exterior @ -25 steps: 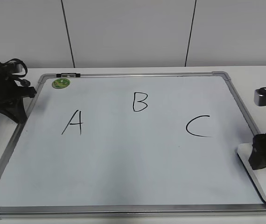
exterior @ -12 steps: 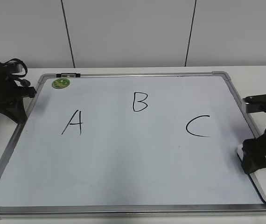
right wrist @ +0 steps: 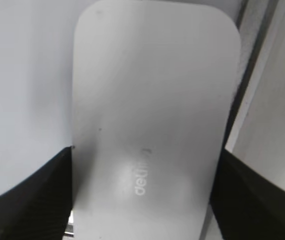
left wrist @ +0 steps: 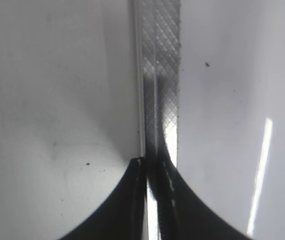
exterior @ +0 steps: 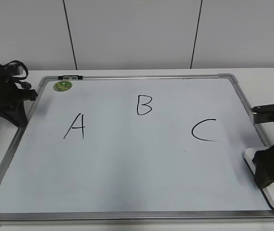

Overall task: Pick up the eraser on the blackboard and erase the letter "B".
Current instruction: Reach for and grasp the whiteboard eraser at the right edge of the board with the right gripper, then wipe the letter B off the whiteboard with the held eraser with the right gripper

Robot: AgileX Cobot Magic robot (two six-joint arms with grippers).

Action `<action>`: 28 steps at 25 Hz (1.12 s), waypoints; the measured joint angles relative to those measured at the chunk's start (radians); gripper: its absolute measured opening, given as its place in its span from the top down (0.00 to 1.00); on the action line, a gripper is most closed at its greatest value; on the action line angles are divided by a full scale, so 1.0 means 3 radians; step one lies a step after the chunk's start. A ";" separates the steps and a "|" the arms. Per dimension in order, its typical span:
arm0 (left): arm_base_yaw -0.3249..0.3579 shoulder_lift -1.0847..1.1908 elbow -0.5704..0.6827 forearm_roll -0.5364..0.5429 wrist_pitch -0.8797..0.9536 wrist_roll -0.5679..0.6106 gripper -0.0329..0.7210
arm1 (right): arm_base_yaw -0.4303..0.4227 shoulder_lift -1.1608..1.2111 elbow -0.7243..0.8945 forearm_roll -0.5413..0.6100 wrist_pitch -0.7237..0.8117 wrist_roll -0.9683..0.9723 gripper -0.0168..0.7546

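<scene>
Exterior view: the eraser [exterior: 267,185] lies at the blackboard's [exterior: 127,163] 4 o'clock corner, under the right claw [exterior: 269,169]. The letter "B" [exterior: 144,104] is at 10 o'clock from it.
Left wrist view: left claw [left wrist: 150,200] pressed together over the frame, far away.
Right wrist view: right claw [right wrist: 142,192] spread, a finger on each long side of the eraser [right wrist: 150,115]; long axis runs 12 to 6.

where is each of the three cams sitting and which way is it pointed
Exterior view: in front of the table, angled down at the blackboard with A, the letter "B" and C; both arms show at the sides.
Left wrist view: on the left arm, looking down at the board's frame; left gripper shut.
Right wrist view: on the right arm, looking down on the eraser between the right gripper fingers.
Shared: exterior and right wrist views both show the eraser.
</scene>
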 joint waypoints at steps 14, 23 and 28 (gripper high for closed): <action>0.0000 0.0000 0.0000 0.0000 0.0000 0.0000 0.91 | 0.0000 0.0036 -0.0012 -0.0057 0.0067 0.0146 0.29; 0.0000 0.0000 0.0000 0.0000 0.0000 0.0000 0.91 | 0.0000 0.0055 -0.0190 -0.0108 0.0312 0.0146 0.29; 0.0000 0.0000 0.0000 0.0000 0.0000 0.0000 0.91 | 0.0007 0.0057 -0.0419 -0.0110 0.0616 0.0146 0.29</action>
